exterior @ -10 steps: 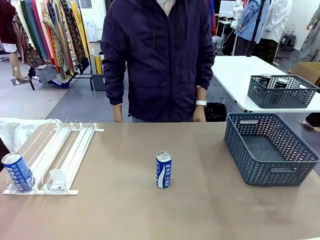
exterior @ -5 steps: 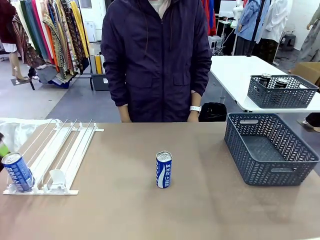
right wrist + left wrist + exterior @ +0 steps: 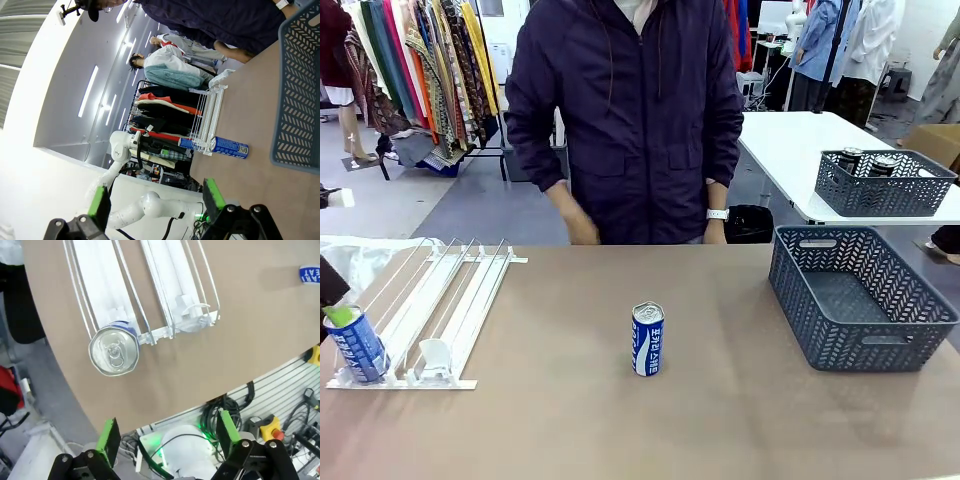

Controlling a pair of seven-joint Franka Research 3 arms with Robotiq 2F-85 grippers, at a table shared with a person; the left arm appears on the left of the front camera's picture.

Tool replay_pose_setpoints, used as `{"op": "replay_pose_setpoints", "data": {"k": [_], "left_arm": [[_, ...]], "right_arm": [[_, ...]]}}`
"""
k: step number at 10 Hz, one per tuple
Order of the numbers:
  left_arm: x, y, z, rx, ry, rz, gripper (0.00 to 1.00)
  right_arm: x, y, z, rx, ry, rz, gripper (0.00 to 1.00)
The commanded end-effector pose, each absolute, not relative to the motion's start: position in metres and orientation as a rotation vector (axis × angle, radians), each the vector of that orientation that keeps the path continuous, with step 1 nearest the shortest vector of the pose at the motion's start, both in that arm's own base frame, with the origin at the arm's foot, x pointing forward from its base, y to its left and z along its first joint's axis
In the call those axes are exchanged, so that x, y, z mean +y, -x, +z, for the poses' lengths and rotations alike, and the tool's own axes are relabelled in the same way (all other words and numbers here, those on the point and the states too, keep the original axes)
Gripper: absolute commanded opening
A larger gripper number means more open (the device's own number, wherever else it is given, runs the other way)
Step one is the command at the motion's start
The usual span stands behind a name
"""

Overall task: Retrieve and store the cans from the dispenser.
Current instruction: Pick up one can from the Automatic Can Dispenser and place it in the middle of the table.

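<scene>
Outer lane: blue Pocari Sweat can (image 3: 114, 351) stands, slightly tilted, at low front end of dispenser (image 3: 100, 280) — the slope feeds it there for pickup. 2nd can (image 3: 647, 340) is upright mid-table, between dispenser & grey lattice basket (image 3: 860, 300), prob. the store point. L gripper (image 3: 167, 435) hangs above the lane can — jaws wide apart, nothing held; pad contact w/ can: can't tell. R gripper (image 3: 157, 200) spread too, empty, well apart from cans
</scene>
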State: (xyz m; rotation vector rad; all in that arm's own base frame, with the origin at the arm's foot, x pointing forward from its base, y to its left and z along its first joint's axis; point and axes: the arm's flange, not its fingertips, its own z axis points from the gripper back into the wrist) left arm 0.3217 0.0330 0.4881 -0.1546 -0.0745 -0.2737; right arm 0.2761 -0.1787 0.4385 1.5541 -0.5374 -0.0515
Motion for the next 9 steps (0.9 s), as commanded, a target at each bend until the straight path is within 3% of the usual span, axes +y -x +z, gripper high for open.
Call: {"op": "replay_pose_setpoints", "data": {"k": [1,2,4,9], "left_arm": [[0.03,-0.323,0.487,-0.071,0.156,-0.274,1.0],[0.031,-0.345,0.472,0.003,0.109,-0.21,1.0],[0.037,-0.373,0.453,-0.051,0.074,-0.094,1.0],[0.048,-0.399,0.419,0.021,0.067,-0.043,1.0]], "right_arm": [[-0.179,-0.275,0.441,-0.538,-1.558,-0.038,1.0],[-0.179,-0.275,0.441,-0.538,-1.558,-0.038,1.0],[-0.179,-0.275,0.441,-0.538,-1.558,-0.038,1.0],[-0.179,-0.275,0.441,-0.538,-1.558,-0.038,1.0]]}}
